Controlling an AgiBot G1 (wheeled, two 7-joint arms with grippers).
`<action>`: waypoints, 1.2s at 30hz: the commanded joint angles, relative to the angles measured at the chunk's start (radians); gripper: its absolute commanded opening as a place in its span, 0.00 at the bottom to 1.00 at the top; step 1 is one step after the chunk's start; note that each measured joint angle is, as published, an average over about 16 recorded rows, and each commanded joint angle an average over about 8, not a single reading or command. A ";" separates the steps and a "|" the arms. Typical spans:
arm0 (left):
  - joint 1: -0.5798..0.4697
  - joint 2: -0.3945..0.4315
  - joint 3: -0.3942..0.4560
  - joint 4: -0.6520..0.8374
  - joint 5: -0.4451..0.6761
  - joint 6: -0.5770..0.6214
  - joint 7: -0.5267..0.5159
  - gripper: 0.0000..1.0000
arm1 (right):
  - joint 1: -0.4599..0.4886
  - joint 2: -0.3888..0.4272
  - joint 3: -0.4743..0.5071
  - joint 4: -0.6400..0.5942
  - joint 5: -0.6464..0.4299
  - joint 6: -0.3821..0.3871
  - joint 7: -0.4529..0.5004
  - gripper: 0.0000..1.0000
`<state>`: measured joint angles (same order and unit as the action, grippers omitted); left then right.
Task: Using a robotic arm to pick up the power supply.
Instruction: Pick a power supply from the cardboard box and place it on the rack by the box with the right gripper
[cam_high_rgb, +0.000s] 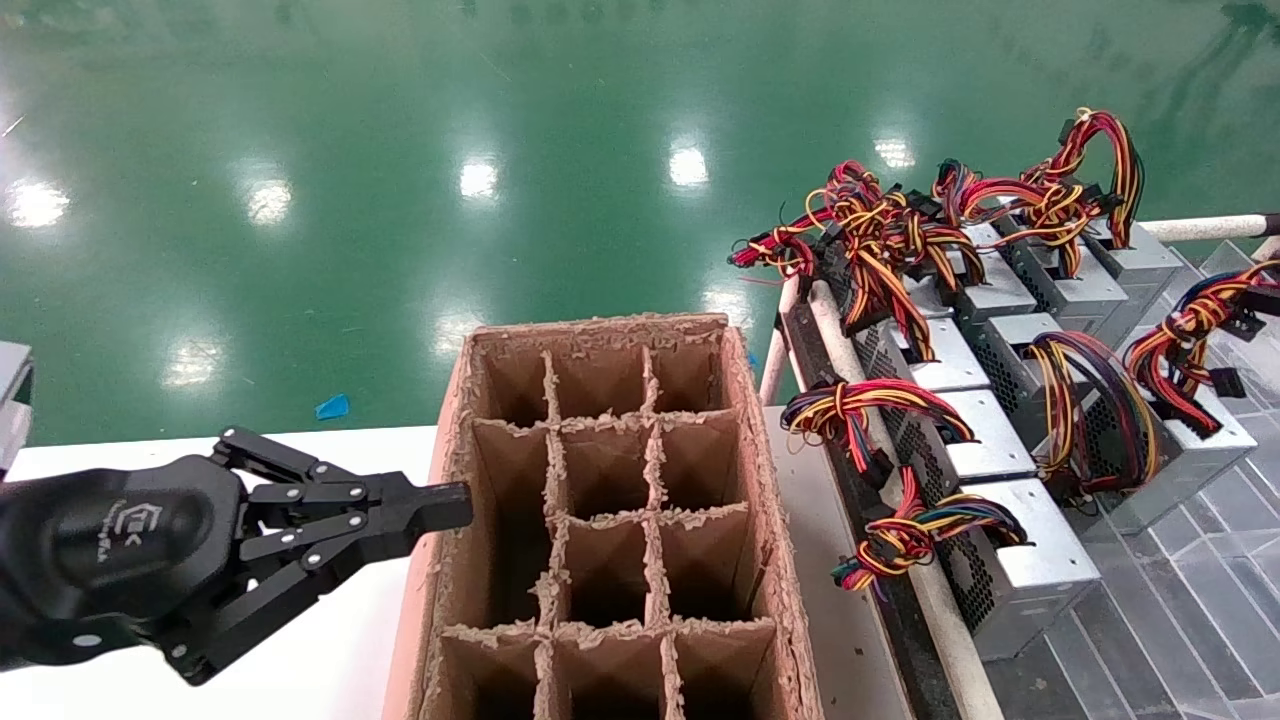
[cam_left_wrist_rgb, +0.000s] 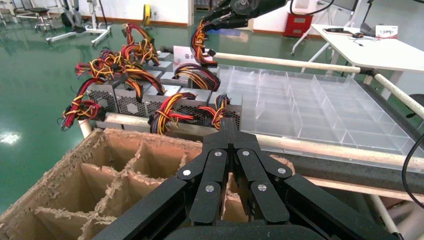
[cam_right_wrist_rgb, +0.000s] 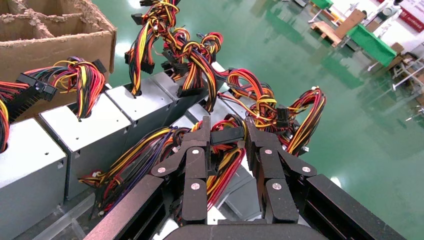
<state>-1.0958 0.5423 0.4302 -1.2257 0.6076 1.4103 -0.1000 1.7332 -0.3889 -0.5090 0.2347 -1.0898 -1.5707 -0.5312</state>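
Observation:
Several silver-grey power supplies stand in rows at the right, each with a tied wire bundle. My right gripper (cam_right_wrist_rgb: 227, 131) is shut on the red, yellow and black wire bundle (cam_right_wrist_rgb: 220, 167) of one power supply (cam_high_rgb: 1205, 440) in the outer row. A black connector sits between its fingers. From the left wrist view, the right gripper (cam_left_wrist_rgb: 226, 15) holds that bundle (cam_left_wrist_rgb: 200, 45) up above the boxes. In the head view the right gripper is out of frame. My left gripper (cam_high_rgb: 455, 505) is shut and empty, hovering beside the left wall of the cardboard divider box (cam_high_rgb: 600, 500).
Other power supplies (cam_high_rgb: 1040, 560) lean against a padded rail (cam_high_rgb: 940, 600). A clear compartment tray (cam_left_wrist_rgb: 320, 105) lies beyond them. The white table (cam_high_rgb: 330, 620) carries the cardboard box. Green floor lies beyond.

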 joint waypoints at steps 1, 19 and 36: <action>0.000 0.000 0.000 0.000 0.000 0.000 0.000 0.00 | 0.003 -0.003 -0.003 -0.002 0.000 0.000 -0.001 1.00; 0.000 0.000 0.000 0.000 0.000 0.000 0.000 0.00 | 0.019 0.016 -0.024 0.043 0.031 -0.013 0.014 1.00; 0.000 0.000 0.000 0.000 0.000 0.000 0.000 0.00 | -0.076 0.038 -0.008 0.184 0.140 -0.015 0.090 1.00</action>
<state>-1.0958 0.5423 0.4302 -1.2257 0.6076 1.4103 -0.1000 1.6524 -0.3505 -0.5164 0.4240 -0.9466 -1.5848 -0.4381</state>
